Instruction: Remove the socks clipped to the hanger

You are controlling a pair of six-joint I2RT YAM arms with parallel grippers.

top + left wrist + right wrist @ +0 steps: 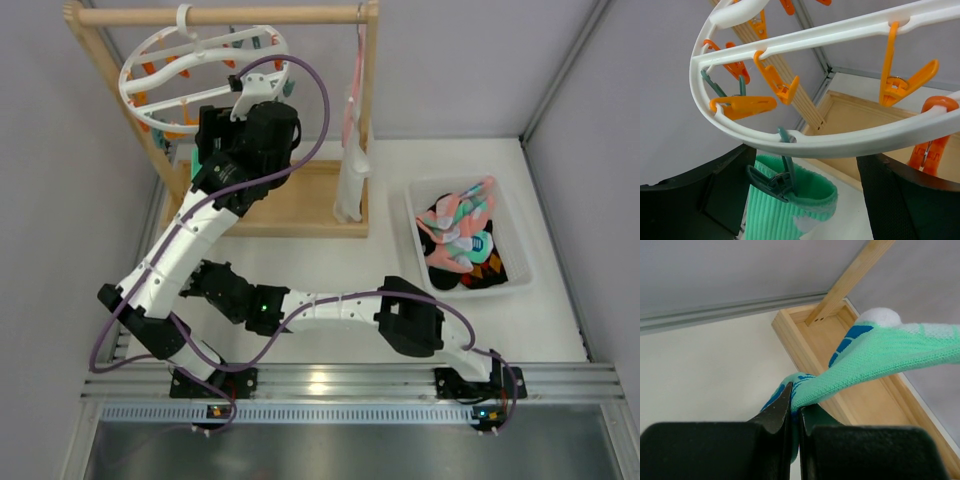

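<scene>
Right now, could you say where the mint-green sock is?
Left wrist view, bottom centre: the sock hangs from a teal clip under the white plastic hanger.

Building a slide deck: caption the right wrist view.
Right gripper shut on a mint-green sock, stretched taut above the wooden rack base.

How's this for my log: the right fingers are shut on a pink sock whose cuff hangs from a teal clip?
No: the sock in the right fingers is mint-green, not pink; the right wrist view shows it. The teal clip part holds.
</scene>
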